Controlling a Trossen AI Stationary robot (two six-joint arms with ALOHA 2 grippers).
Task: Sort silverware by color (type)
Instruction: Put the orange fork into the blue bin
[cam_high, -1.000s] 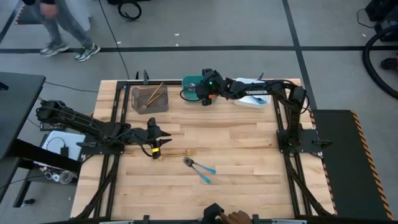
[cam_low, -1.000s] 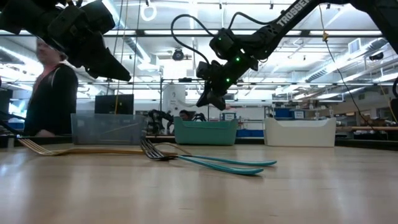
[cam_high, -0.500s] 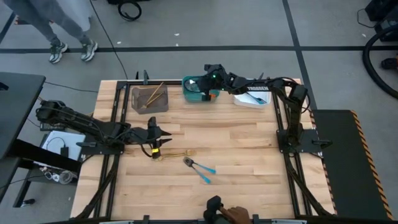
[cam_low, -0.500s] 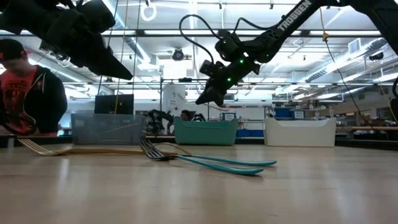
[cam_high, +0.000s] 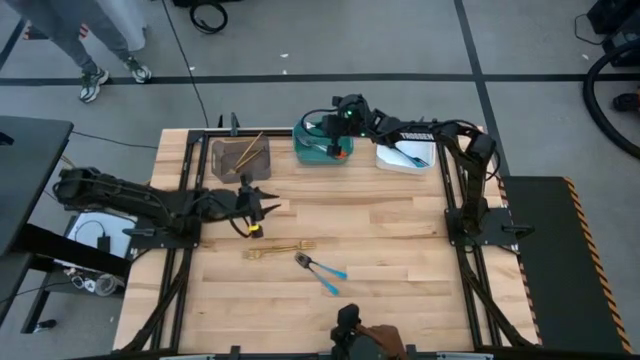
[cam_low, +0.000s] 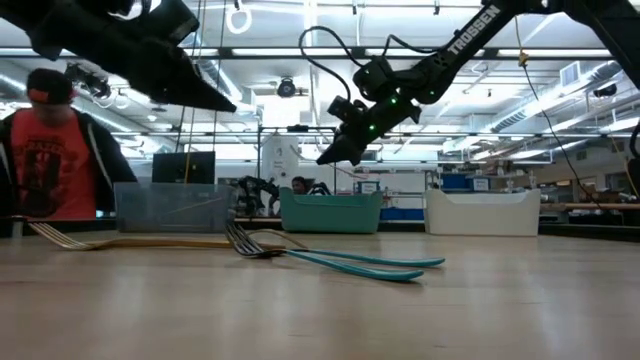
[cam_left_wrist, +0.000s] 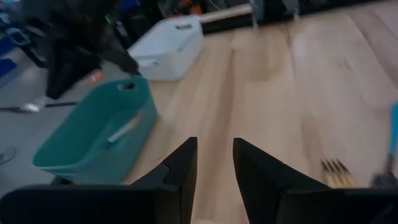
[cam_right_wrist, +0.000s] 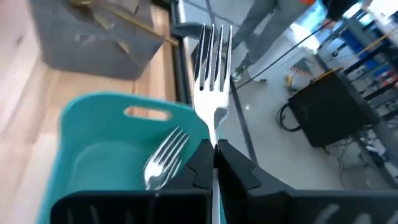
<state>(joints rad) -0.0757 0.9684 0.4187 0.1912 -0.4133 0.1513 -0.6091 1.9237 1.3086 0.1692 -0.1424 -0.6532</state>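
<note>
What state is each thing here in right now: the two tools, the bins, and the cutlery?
Right tool: shut on a silver fork, held above the teal bin.
Left tool: partly open, empty, above the table.
Teal bin: holds a fork.
Grey bin: holds gold cutlery.
White bin: holds something, unclear what.
Gold fork: lying on the table.
Two blue-handled pieces: lying crossed on the table.

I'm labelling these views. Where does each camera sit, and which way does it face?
High: overhead, straight down on table, both arms.
Low: table height, level across gold fork to teal bin; arms above.
Left wrist: past left pincer, empty, toward bins.
Right wrist: past right pincer, shut on silver fork over teal bin.
Shared: all four show the teal bin.
</note>
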